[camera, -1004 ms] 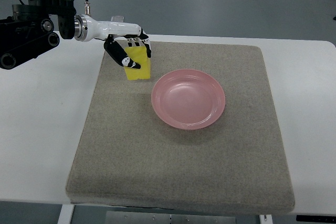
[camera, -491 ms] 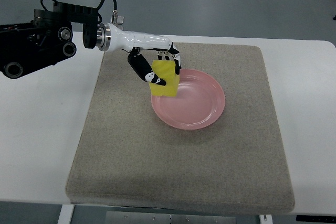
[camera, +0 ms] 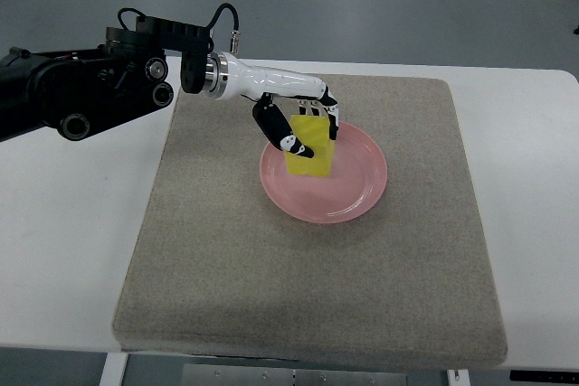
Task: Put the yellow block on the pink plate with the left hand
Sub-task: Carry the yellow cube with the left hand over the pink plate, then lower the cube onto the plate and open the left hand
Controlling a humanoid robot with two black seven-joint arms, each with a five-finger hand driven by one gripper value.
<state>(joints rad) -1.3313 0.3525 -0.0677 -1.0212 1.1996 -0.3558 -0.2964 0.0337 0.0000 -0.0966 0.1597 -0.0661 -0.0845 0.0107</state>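
No writing or brand marks can be made out on anything here. The left hand (camera: 303, 124), glossy white shell with black jointed fingers, pinches a flat-faced, matte yellow rectangular block (camera: 310, 146), thumb on its near face and fingers over the top edge. The block sits over the left part of a smooth, round pink plastic plate (camera: 357, 192); whether it touches the plate is unclear. The plate lies on a coarse grey-beige felt mat (camera: 271, 296) covering the white worktop (camera: 63, 250).
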